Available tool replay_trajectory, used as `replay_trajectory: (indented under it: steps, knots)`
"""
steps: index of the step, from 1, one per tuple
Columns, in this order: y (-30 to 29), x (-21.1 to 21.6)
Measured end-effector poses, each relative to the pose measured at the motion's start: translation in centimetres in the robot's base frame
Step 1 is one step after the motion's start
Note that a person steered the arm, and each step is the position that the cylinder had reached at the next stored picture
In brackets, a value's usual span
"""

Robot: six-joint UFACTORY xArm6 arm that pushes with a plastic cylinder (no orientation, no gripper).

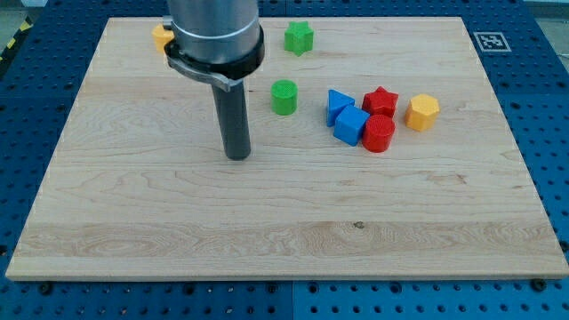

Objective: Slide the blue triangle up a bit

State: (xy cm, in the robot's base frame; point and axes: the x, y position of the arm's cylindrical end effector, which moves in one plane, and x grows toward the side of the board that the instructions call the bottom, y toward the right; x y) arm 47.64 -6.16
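The blue triangle [336, 103] lies right of the board's centre, touching the blue cube [352, 125] just below and to its right. My tip [237, 156] rests on the board well to the left of the blue triangle and slightly lower, with the green cylinder [284, 97] standing between them and a little higher. The tip touches no block.
A red star [380, 100] and a red cylinder [379, 133] crowd the blue blocks' right side. A yellow hexagon [423, 112] sits further right. A green star [300, 37] is near the top edge. A yellow block [161, 36] shows beside the arm at top left.
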Motion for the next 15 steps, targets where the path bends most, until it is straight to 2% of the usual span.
replay_trajectory:
  steps: [1,2,5,6,8,10,15]
  knots:
    - [0.7,0.3]
    - [3.8,1.2]
    - [6.3,1.2]
    - [9.9,-0.1]
    - [10.7,-4.9]
    - [13.7,-5.9]
    - [15.1,-10.7]
